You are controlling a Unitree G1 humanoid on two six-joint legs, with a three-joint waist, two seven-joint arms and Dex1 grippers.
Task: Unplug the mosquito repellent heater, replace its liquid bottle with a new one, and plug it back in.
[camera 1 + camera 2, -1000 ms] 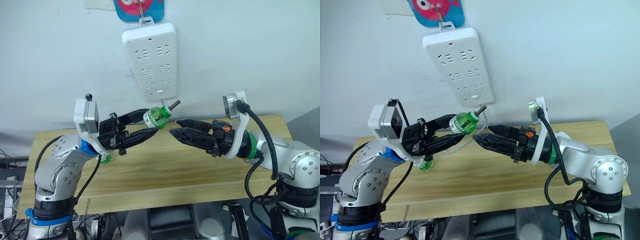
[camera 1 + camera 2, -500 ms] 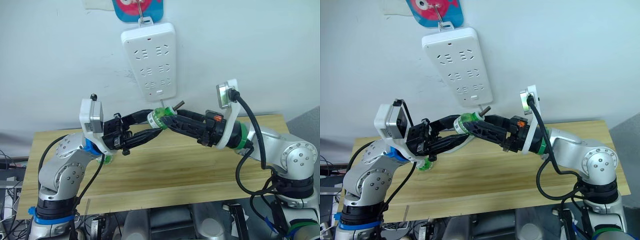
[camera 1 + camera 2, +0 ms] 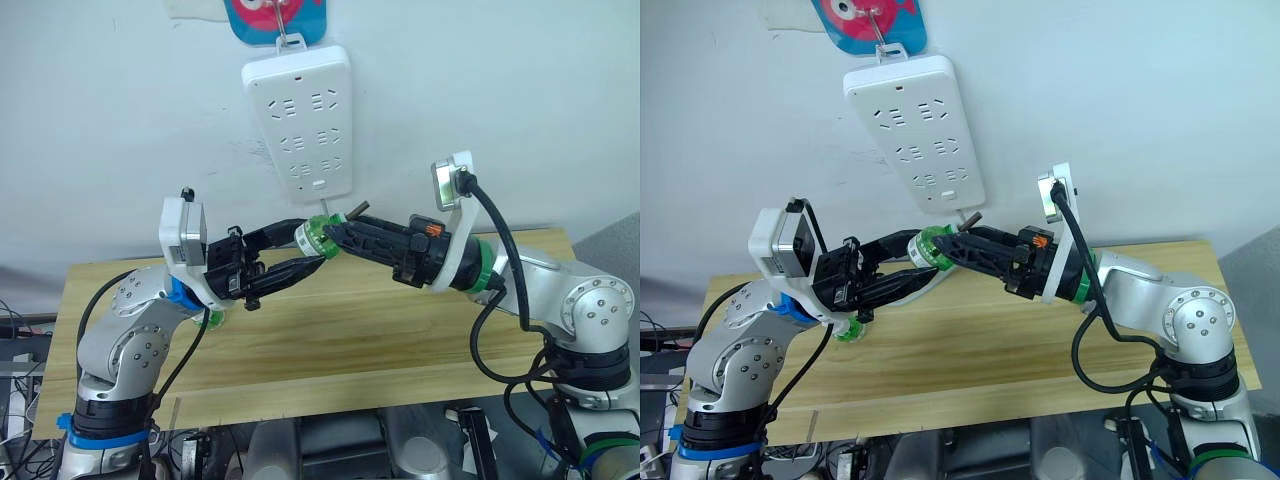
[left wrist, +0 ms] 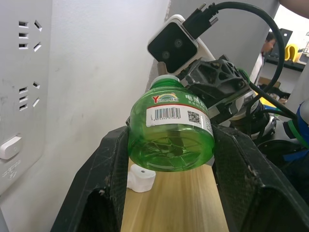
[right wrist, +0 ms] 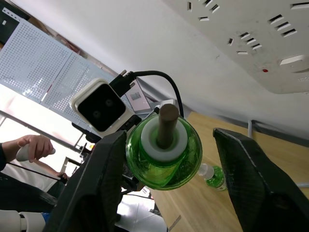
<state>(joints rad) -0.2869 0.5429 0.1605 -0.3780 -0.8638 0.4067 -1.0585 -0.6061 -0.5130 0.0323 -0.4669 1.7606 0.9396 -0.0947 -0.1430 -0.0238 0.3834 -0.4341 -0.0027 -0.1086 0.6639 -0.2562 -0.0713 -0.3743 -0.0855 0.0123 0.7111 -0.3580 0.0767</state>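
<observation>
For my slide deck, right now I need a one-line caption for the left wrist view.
Left gripper holds a green bottle beside the wall power strip.

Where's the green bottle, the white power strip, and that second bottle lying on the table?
green bottle [image 4: 171,140], left wrist view, its body.
white power strip [image 3: 300,120], left eye view, its face.
second bottle [image 5: 214,175], right wrist view, its green body.

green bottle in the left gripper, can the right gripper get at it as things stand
Probably yes. The right gripper is open with its fingers either side of the green bottle, whose wick end faces it; the left gripper grips the base.
</observation>
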